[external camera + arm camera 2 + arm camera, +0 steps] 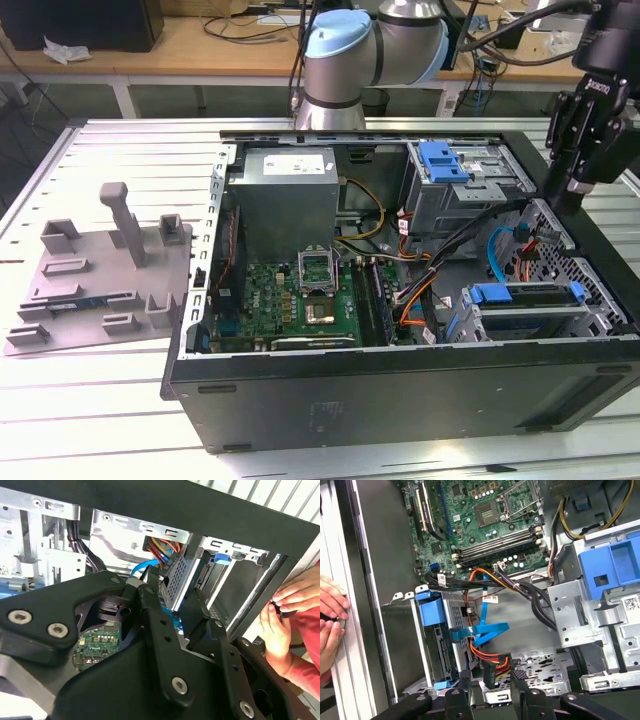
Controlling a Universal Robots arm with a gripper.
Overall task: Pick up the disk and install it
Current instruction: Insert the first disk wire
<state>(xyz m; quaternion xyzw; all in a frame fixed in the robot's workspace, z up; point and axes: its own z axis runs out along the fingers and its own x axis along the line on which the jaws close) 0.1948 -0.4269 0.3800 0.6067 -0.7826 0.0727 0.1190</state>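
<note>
Disk [528, 312] sits in the drive bay at the near corner of the open computer case [400, 385], toward the exterior view's right, with its blue bracket [497, 293] along the top edge. In the first wrist view it [441, 650] stands edge-on beside a blue data cable [485, 630]. A person's hands are beyond the case rim nearby. The gripper [572, 200] hangs just above and behind the disk, jaws parted and empty. Farther back stands the grey metal cage [450, 195] with its blue tab [440, 160]. A grey moulded tray [100, 290] lies on the slatted table [120, 150], well apart at the exterior view's left.
</note>
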